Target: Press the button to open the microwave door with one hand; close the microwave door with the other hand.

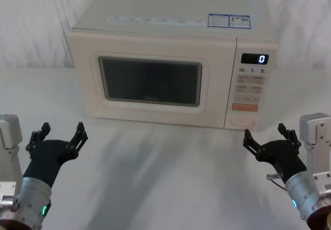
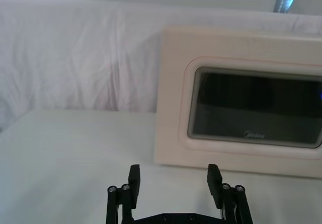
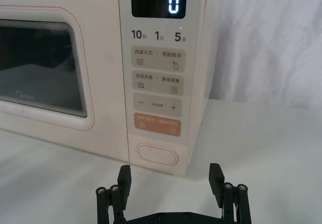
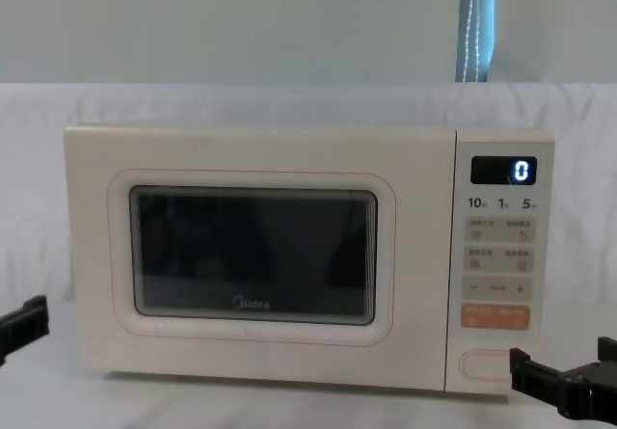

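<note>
The cream microwave stands at the back of the table with its door [image 1: 152, 82] [image 4: 255, 255] [image 2: 241, 108] [image 3: 45, 68] shut flush. The pill-shaped button [image 1: 242, 121] [image 3: 157, 156] [image 4: 482, 363] is the lowest key of the control panel, under the orange key. My left gripper [image 1: 58, 137] [image 2: 171, 181] hovers open over the near left of the table, well short of the door. My right gripper [image 1: 271, 135] [image 3: 170, 178] is open too, at the near right, facing the button from a short distance without touching it.
A white cloth covers the table [image 1: 165, 168] and hangs behind the microwave. The display [image 1: 254, 59] reads 0. Open table surface lies between the grippers and the microwave front.
</note>
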